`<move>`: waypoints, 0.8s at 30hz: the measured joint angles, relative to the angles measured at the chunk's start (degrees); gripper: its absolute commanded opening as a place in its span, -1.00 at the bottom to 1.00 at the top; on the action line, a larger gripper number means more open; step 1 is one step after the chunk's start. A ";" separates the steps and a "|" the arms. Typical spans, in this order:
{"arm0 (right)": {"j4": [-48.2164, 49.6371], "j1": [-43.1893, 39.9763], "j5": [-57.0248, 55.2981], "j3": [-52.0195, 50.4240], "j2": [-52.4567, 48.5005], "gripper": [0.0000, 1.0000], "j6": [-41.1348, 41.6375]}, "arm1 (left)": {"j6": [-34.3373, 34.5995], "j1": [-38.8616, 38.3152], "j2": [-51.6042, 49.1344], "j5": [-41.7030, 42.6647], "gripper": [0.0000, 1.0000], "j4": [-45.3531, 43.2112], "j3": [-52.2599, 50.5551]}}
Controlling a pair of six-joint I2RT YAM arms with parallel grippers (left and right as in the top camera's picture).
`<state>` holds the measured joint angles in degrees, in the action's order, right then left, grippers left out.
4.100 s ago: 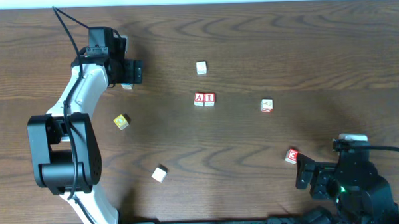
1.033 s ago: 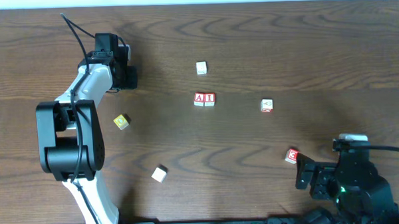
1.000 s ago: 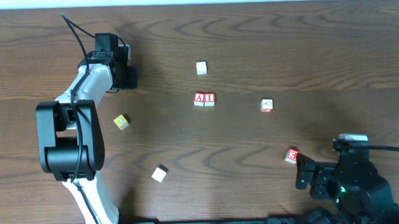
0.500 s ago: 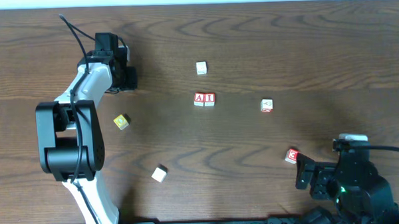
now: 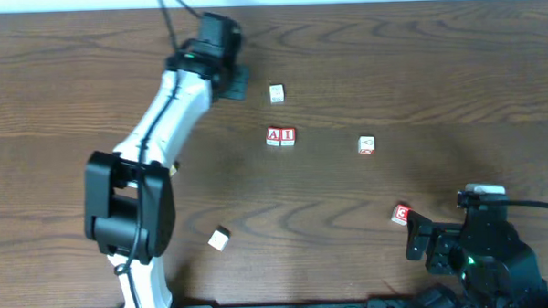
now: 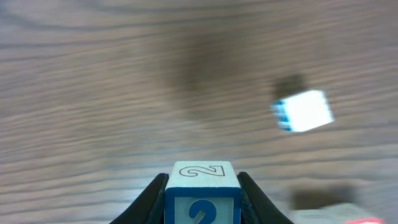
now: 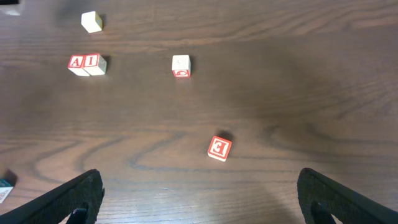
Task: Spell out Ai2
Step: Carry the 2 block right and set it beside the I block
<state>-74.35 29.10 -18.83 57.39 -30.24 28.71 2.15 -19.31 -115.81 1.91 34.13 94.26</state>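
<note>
The white cube with a blue 2 [image 6: 200, 206] is clamped between the black fingers of my left gripper [image 6: 202, 182], lifted over the table. In the overhead view that gripper [image 5: 229, 81] hovers at the back, left of a plain white cube [image 5: 276, 93], and it hides the 2 cube. The A cube [image 5: 274, 136] and the I cube [image 5: 288, 135] sit touching side by side mid-table, A on the left. Both show in the right wrist view too, the A cube [image 7: 76, 62] and the I cube [image 7: 93, 61]. My right gripper [image 7: 205, 202] is open and empty near the front right corner.
A white cube with a red mark [image 5: 366, 145] lies right of the A and I pair. A red cube [image 5: 401, 214] sits just ahead of the right gripper [image 5: 421, 242]. Another white cube [image 5: 219, 237] rests at the front left, beside the left arm's base.
My left arm has swung from the far left of the table toward the back middle, now holding the 2 cube. The right arm and all loose cubes are unmoved.
</note>
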 measured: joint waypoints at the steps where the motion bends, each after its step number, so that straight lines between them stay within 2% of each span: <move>1: 0.00 0.00 0.00 0.00 0.00 0.99 0.00 | 1.20 -0.96 0.00 -0.07 -0.88 -0.02 -0.02; 6: 0.00 0.00 0.00 0.00 0.00 0.98 0.00 | 6.95 -5.81 0.00 -0.09 -0.88 -0.98 -0.02; 13: 0.00 0.00 0.00 0.00 0.00 0.99 0.00 | 10.19 -11.47 0.00 -0.20 -0.89 -1.11 -0.02; 24: 0.00 0.00 0.00 0.02 0.00 0.98 0.00 | 17.84 -15.23 -0.09 0.68 -0.88 -1.09 -0.02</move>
<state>-74.35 29.10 -18.83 57.41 -30.24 28.71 19.99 -34.54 -115.90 2.59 33.04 94.24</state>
